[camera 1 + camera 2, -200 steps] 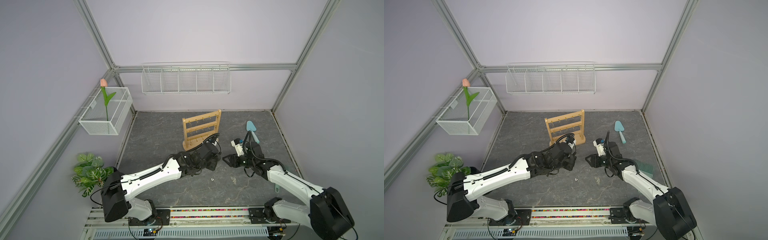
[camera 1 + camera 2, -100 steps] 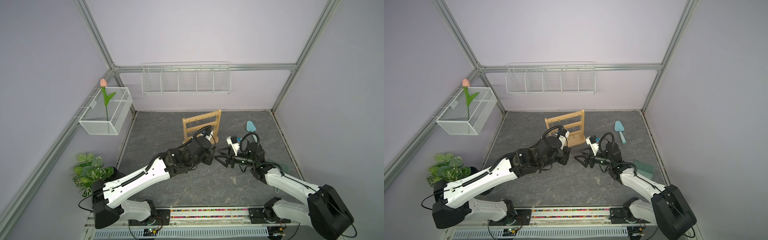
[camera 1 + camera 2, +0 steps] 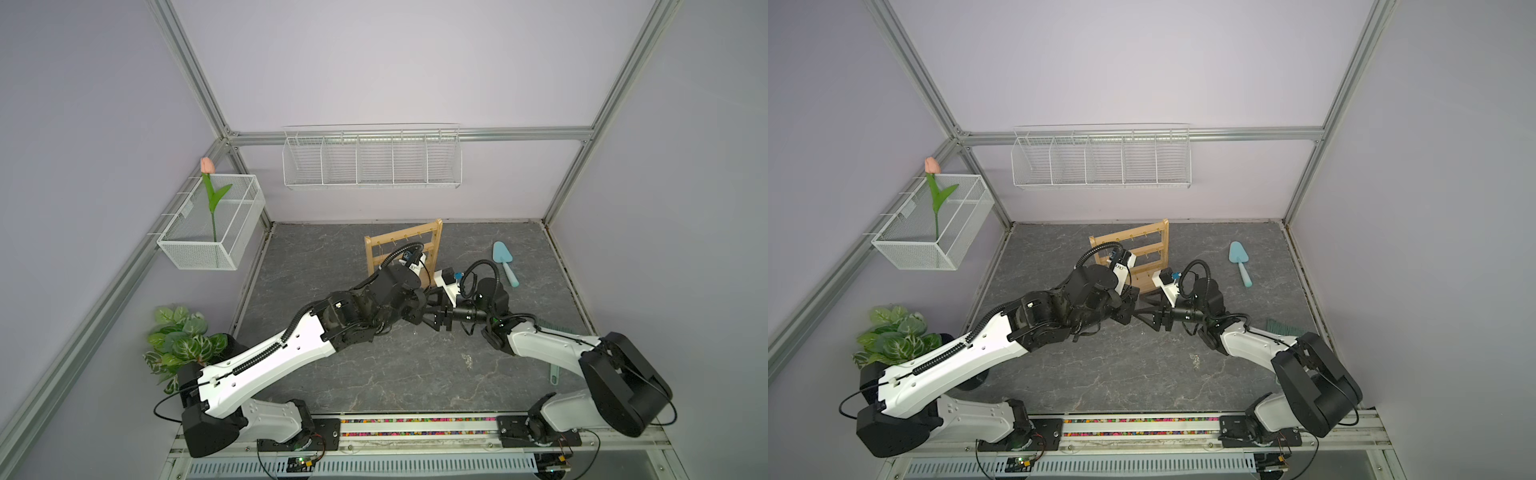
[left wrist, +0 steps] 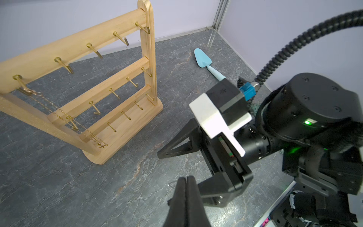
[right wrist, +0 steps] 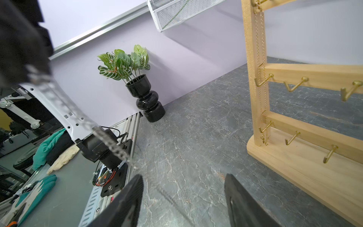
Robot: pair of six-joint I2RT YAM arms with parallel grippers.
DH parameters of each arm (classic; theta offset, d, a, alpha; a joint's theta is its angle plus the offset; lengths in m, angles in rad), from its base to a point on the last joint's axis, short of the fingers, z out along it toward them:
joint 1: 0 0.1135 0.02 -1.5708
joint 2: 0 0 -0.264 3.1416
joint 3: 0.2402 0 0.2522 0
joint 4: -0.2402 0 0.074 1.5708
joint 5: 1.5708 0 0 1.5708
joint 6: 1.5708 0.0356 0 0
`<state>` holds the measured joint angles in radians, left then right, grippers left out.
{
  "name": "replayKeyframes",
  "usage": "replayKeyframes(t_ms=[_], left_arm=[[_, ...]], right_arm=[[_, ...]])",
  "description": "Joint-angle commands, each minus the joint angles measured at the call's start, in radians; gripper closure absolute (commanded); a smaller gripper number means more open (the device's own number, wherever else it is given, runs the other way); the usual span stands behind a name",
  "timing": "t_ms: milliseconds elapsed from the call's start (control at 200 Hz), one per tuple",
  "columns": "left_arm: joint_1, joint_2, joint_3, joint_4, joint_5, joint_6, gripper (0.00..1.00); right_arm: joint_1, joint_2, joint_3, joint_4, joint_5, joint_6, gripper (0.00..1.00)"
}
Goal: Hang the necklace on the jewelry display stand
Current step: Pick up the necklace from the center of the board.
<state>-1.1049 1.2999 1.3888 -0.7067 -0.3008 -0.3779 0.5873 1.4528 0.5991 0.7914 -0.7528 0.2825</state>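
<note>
Both arms meet over the middle of the counter (image 3: 332,257), just on the 6 o'clock side of the jewelry display stand (image 3: 401,235), which stands upright toward 12 o'clock in both top views. The left gripper (image 4: 187,194) is pinched completely closed, fingers flat against each other. In the right wrist view a blurry silver necklace (image 5: 110,143) trails out from its dark body and runs down into the gap of the right gripper (image 5: 182,176), so it looks like the left one has the chain. The right gripper is spread wide and points toward 9 o'clock, straight at the left one's tip. The chain passes close by one of its fingers (image 5: 135,188), can't tell if they touch, and it isn't clamping anything. So that necklace is up in the air between the two grippers, near the stand but apart from it. The stand carries a gold necklace (image 4: 101,145), looped on the end hook of the top bar by the 9 o'clock upright and draping down past the lower bars to just above the base. Off at 2 o'clock a light blue trowel (image 3: 501,252) lies flat on the counter, well apart from everything, and a potted plant (image 3: 183,345) sits at 8 o'clock by the counter's edge.
</note>
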Motion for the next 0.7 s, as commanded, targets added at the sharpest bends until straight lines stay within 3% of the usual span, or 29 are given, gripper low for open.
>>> replayKeyframes(t_ms=[0, 120, 190, 695], left_arm=[[0.007, 0.001, 0.048, -0.031, -0.030, 0.029, 1.00], [0.013, 0.001, 0.057, -0.037, -0.034, 0.037, 1.00], [0.016, 0.001, 0.058, -0.040, -0.036, 0.040, 1.00], [0.028, -0.007, 0.053, -0.040, -0.044, 0.040, 1.00]], right_arm=[[0.006, 0.027, 0.027, 0.066, -0.010, -0.017, 0.44], [0.008, 0.033, 0.016, 0.075, -0.032, -0.014, 0.61], [0.009, 0.033, 0.011, 0.080, -0.045, -0.011, 0.66], [0.017, 0.070, 0.020, 0.126, -0.068, 0.021, 0.78]])
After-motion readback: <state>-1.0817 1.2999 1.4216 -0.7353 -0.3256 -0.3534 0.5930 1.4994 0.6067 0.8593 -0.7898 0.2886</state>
